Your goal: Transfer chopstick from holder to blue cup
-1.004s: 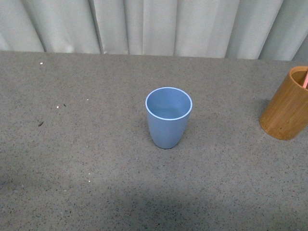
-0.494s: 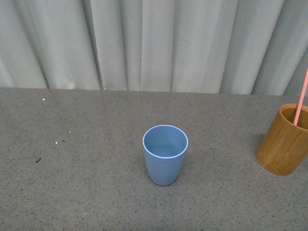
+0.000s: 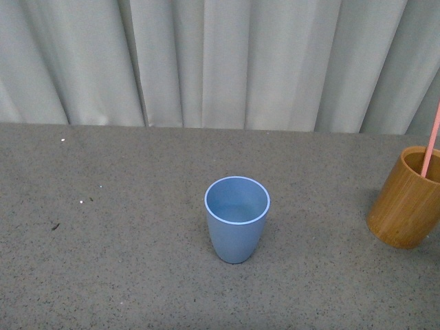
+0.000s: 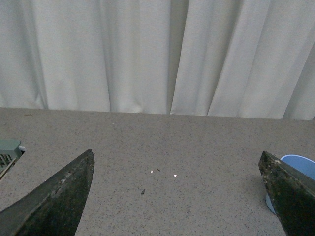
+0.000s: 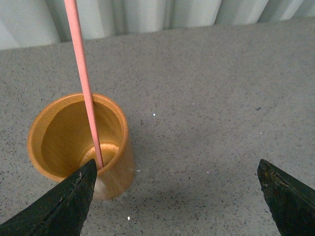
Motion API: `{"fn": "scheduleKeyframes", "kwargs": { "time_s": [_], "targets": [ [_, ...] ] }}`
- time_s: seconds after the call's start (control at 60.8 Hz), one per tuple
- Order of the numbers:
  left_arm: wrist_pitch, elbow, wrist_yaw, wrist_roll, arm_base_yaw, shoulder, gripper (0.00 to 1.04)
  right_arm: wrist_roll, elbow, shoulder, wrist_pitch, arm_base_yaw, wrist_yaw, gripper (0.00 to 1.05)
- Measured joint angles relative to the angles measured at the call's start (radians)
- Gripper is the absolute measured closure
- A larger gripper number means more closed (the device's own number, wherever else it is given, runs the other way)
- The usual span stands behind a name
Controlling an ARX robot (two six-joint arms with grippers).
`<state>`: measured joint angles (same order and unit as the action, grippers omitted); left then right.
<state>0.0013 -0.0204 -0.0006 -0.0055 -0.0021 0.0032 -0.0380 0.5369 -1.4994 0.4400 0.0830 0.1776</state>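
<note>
The light blue cup [image 3: 236, 216] stands upright and empty in the middle of the grey table. The orange-brown bamboo holder [image 3: 407, 198] stands at the right edge of the front view, with the salmon-pink chopstick [image 3: 431, 141] leaning up out of it. Neither arm shows in the front view. In the right wrist view my right gripper [image 5: 177, 169] is open and empty, above the table beside the holder [image 5: 78, 145]; the chopstick [image 5: 84, 88] rises from inside it. My left gripper [image 4: 177, 164] is open and empty, with the blue cup [image 4: 299, 169] behind one finger.
A pale pleated curtain [image 3: 220, 62] hangs along the table's far edge. A grey-green object [image 4: 7, 150] shows at the edge of the left wrist view. Small white specks [image 3: 82, 201] lie on the table's left part.
The front view has tilted up over the last two seconds: the curtain fills more of it, the cups sit lower, and the chopstick's shaft now shows. The cups have not moved on the table.
</note>
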Motion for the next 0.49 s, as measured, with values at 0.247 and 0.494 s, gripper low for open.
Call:
{"fn": "scheduleKeyframes", "kwargs": {
  "time_s": [0.247,0.494],
  "targets": [
    [0.000,0.000,0.000,0.000,0.000,0.000,0.07,0.016,0.197,-0.111,-0.051,-0.002,-0.004,0.09],
    [0.000,0.000,0.000,0.000,0.000,0.000,0.07,0.018,0.267,-0.205,-0.040,-0.012,-0.019,0.09]
  ]
}}
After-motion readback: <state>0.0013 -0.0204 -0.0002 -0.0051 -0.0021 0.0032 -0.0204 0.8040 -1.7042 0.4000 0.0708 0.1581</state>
